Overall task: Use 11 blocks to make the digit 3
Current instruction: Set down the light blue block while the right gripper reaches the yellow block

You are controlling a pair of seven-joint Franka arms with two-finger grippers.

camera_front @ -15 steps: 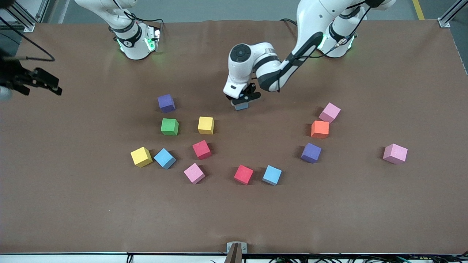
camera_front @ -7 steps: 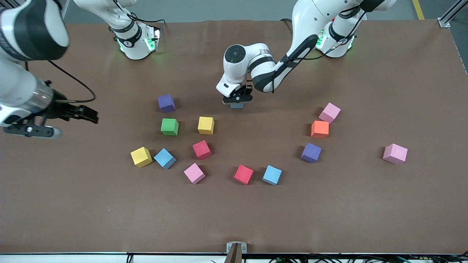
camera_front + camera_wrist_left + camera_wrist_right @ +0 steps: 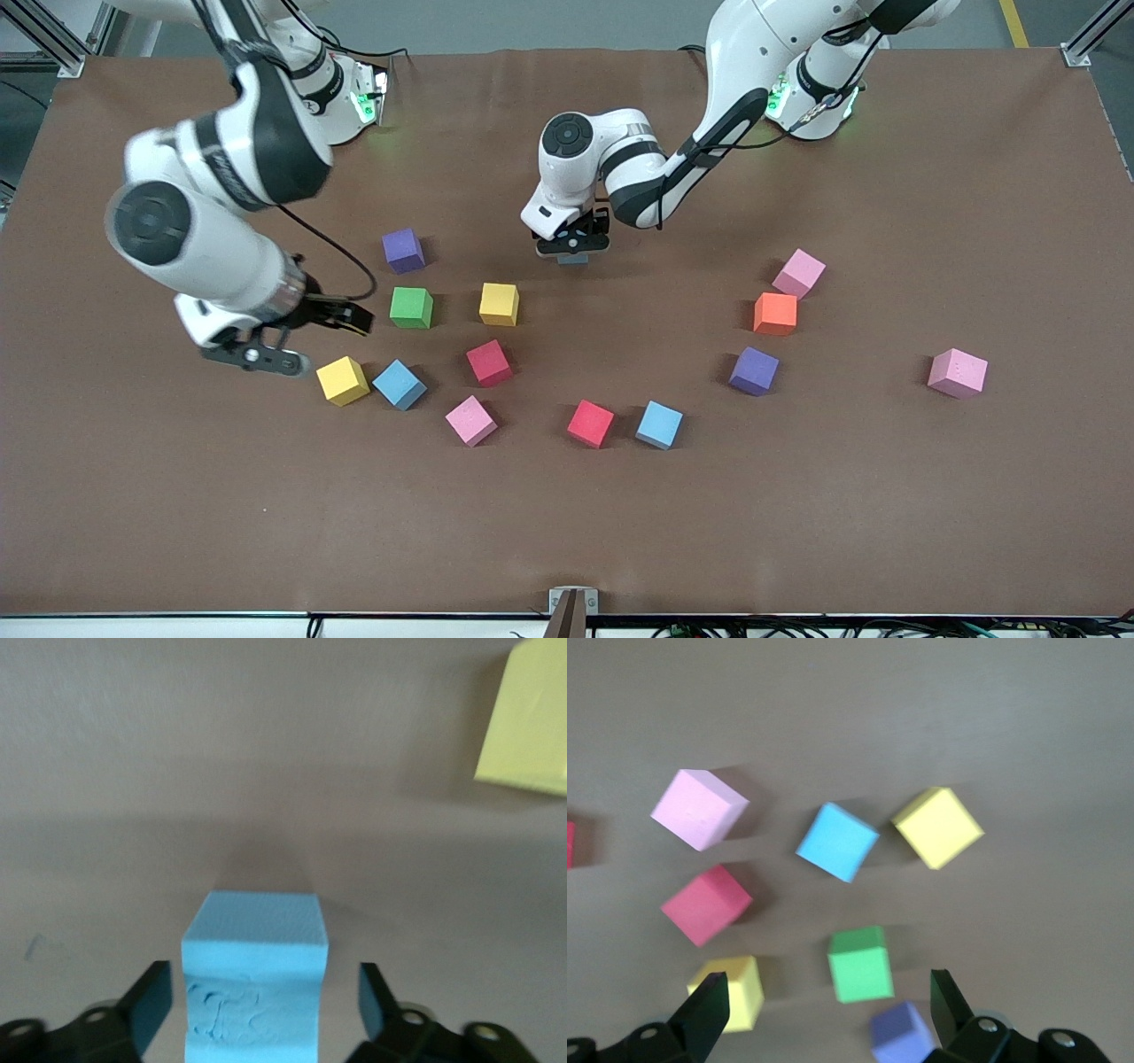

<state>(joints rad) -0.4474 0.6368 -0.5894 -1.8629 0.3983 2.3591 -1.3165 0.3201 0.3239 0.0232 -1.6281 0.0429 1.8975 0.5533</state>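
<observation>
We see the blue block (image 3: 255, 970) sitting on the table between the spread fingers of the left gripper (image 3: 572, 248), no contact either side, while the wide-open right gripper (image 3: 306, 332) hangs over the yellow block (image 3: 342, 380).

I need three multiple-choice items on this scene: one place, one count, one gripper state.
1. The left gripper is around: A) the blue cube B) an orange cube C) a purple cube.
2. How many pink cubes? A) one B) two C) three.
3. The right gripper, beside the green cube, is: A) open B) shut on a cube C) shut, empty.

Answers: 1 A, its open fingers flank that cube; 2 C, the front view shows three; 3 A, its fingers stand wide, holding nothing.
</observation>
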